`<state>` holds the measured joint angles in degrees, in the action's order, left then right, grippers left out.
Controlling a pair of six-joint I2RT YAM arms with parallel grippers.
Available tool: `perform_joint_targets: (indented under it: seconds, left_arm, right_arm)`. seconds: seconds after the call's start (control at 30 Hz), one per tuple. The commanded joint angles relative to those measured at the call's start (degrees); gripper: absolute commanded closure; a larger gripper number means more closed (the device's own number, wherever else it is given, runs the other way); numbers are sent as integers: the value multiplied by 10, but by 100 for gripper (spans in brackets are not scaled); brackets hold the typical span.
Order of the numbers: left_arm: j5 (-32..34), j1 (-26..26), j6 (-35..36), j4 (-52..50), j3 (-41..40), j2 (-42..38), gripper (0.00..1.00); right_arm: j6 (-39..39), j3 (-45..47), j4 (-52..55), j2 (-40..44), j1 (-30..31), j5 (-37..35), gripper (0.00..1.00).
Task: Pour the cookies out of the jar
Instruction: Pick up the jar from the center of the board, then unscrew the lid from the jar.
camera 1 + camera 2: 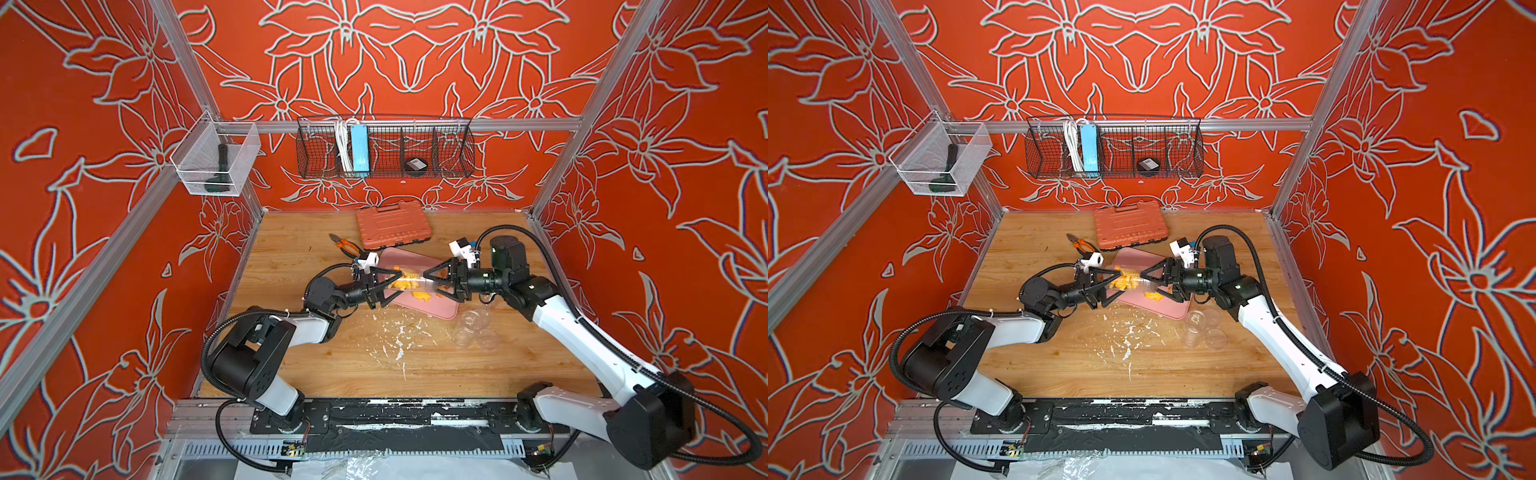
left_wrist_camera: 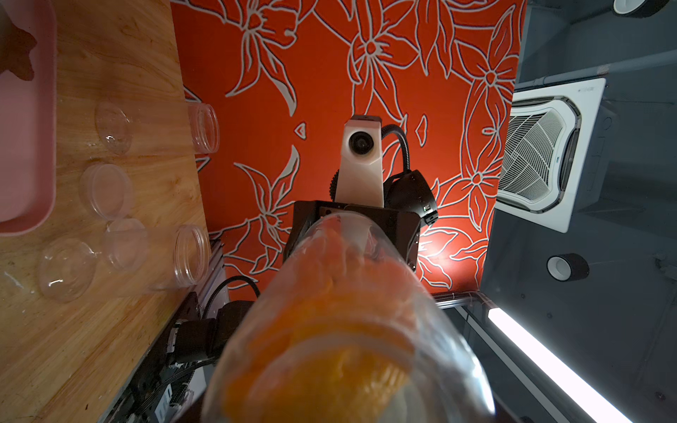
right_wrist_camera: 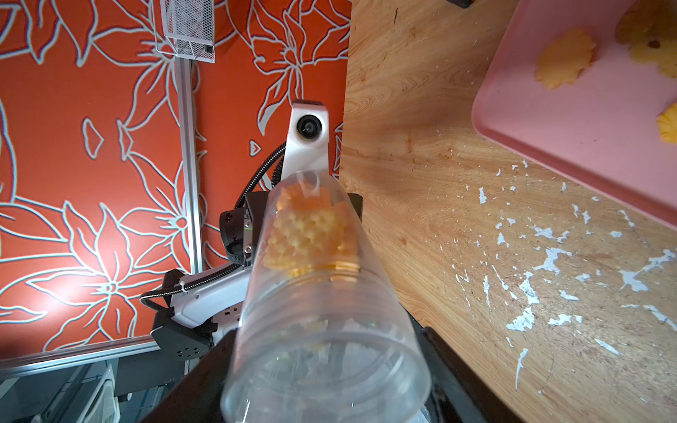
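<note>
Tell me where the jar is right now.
In both top views the jar lies sideways mid-table over the pink tray, with the left gripper gripping one end and the right gripper at the other.

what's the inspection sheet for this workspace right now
surface: wooden table, white flecks
job's things: clear jar held roughly level over pink tray; most cookies inside, a few on the tray
clutter: orange tool case, pliers, empty clear jars
pincers: left pincer shut on jar; right pincer around its other end, grip unclear
cables: black conduit along each arm
surroundings: red floral walls, wire basket, mesh bin
</note>
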<state>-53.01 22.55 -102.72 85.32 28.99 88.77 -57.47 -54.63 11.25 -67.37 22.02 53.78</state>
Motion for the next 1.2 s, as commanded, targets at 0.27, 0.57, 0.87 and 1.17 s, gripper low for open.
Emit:
perform_joint_targets:
  seconds: [0.27,0.57,0.87,1.17]
  left_arm:
    - [-7,-7,-8,36,-7,-23,40]
    - [-12,-15,-20,27,-11,-32,40]
    - [-17,-20,-18,11,-14,-38,40]
    - [-20,-33,-24,13,-24,-43,40]
  right_arm:
    - [31,8,-2,-2,-1,-6,38]
    - [170,-20,61,5,-24,1,44]
    - [324,-6,51,40,-25,-42,49]
    - [334,-8,57,68,-31,-60,50]
